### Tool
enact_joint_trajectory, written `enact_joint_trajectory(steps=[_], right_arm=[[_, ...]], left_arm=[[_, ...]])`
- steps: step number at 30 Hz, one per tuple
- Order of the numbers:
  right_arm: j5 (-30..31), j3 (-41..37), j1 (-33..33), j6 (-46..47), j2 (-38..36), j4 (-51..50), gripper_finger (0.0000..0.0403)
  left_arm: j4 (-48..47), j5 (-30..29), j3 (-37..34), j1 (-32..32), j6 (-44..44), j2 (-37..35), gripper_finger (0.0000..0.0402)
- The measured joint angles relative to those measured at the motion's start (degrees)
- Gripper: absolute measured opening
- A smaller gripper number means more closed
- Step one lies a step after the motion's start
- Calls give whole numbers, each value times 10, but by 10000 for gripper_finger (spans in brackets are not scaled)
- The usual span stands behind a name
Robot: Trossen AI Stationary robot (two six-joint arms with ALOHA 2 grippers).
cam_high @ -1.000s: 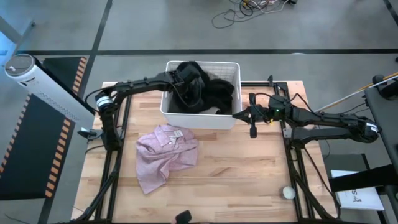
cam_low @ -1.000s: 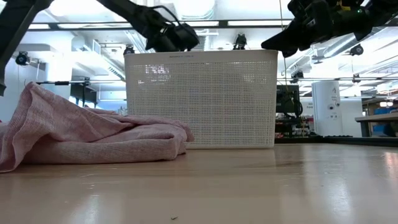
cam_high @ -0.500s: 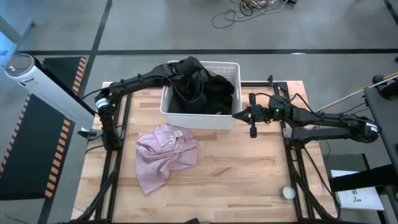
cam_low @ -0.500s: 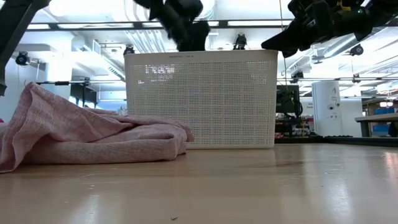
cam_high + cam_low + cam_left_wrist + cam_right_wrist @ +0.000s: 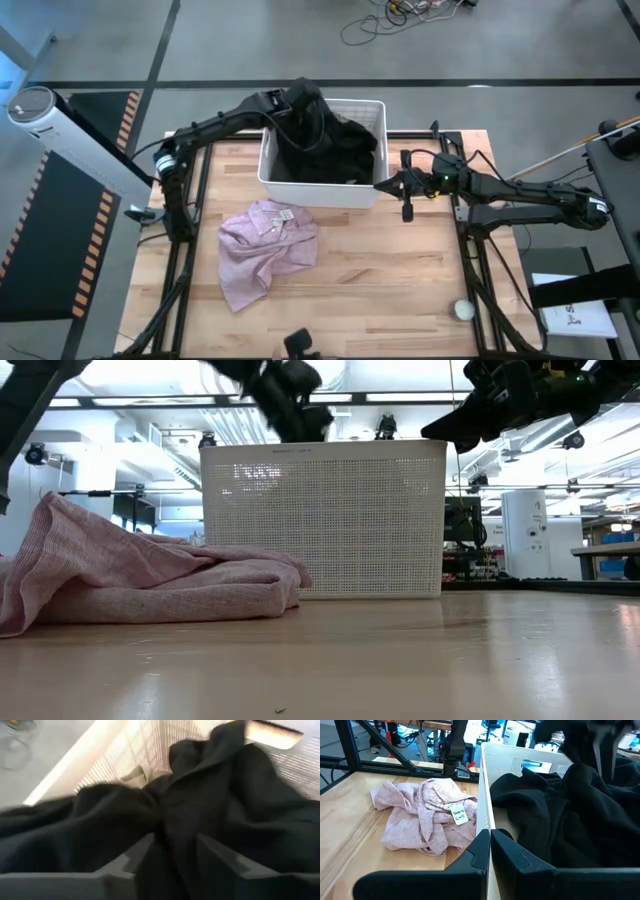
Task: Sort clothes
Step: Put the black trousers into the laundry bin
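Observation:
A white lattice basket stands at the table's far middle and holds black garments. My left gripper is above the basket's far left part, partly open over a black garment that lies in it. A pale pink shirt lies crumpled on the table, near and left of the basket. My right gripper is shut at the rim of the basket's near right corner. I cannot tell whether it touches the rim. My left gripper's two fingers stand apart over a bunched fold of the black garment; several layers gather there. It comes from above. The garment lies below the gripper, in the basket.
A small white ball lies near the table's near right corner. A dark object sits at the near edge. A white cylinder stands off the table to the left. Bare wood lies to the right of the pink shirt.
My left gripper has risen above the basket and gone a little toward the far edge. The black garment has stayed in the basket.

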Motion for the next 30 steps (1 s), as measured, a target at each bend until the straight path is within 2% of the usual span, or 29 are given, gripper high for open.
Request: enact_joint_trajectory(steps=[3,6,7,11,15,22,30], right_arm=[[0,0,0,-1,0,1,0],[0,0,0,-5,0,2,0],[0,0,0,-7,0,2,0],[0,0,0,-11,0,2,0],[0,0,0,-15,0,3,0],[0,-1,0,-19,0,7,0],[0,-1,0,-19,0,7,0]], left_arm=[[50,59,-55,22,-4,2,74],[110,67,-116,33,8,4,17],[129,70,-137,36,7,4,10],[185,73,-203,40,4,3,15],[205,73,-248,40,5,1,3],[222,69,-281,43,10,1,1],[222,55,-289,43,16,2,1]])
